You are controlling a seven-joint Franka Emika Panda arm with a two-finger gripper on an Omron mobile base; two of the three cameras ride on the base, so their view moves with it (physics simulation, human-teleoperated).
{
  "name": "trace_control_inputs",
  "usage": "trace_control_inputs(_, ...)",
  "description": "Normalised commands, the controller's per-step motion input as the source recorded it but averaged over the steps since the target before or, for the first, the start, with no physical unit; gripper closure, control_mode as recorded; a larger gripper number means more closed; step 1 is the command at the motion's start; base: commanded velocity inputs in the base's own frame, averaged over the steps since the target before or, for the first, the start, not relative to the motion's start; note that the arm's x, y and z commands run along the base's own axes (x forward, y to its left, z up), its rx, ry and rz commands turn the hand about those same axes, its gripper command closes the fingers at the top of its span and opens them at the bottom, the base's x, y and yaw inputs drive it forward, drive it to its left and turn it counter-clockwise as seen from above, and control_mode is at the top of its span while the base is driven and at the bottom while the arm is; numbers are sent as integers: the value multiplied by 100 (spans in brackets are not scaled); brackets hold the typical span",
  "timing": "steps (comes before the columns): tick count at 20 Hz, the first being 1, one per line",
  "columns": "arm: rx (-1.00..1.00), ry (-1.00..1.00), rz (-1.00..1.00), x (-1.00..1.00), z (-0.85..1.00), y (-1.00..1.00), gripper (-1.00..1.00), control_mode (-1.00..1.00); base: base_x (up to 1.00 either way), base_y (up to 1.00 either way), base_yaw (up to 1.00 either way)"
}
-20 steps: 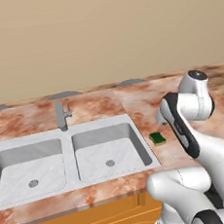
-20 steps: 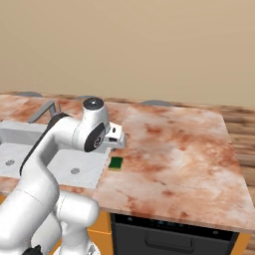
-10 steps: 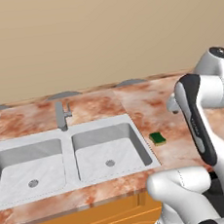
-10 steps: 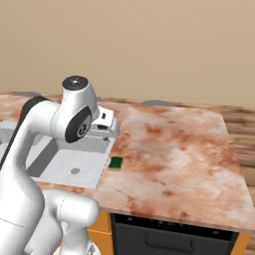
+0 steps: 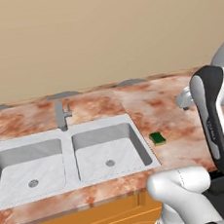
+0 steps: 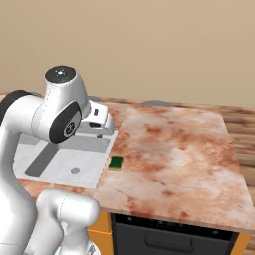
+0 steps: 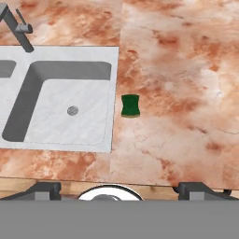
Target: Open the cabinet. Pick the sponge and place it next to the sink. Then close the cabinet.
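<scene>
One claw [image 7: 119, 189], two dark fingertips [image 7: 44, 190] spread wide apart at the lower edge of the hand view, nothing between them, touching nothing, raised well above the counter.

One orange cabinet front [image 5: 96, 223], nearest, under the counter edge; beside it in the right base view, one dark dishwasher front [image 6: 174, 236].

One counter [image 6: 179, 159], marbled reddish stone, flat and broad.

One sponge [image 7: 130, 106], small, green, lying flat on the counter just beside the right rim of the sink, apart from the claw; also seen in the left base view [image 5: 158, 138] and the right base view [image 6: 116, 163].

One sink [image 5: 65, 160], grey, double basin, set into the counter, a round drain in each basin.

One faucet [image 5: 62, 114], grey, upright at the back rim between the two basins.

One wall [image 5: 101, 36], plain beige, farthest, behind the counter.
</scene>
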Motion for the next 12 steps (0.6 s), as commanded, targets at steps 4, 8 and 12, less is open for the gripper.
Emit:
trace_control_inputs(4,0,0,0,0,0,0,-100,-100,0,0,0)
trace_control_inputs(8,0,0,0,0,0,0,-100,-100,0,0,0)
trace_control_inputs(12,0,0,0,0,0,0,-100,100,0,0,0)
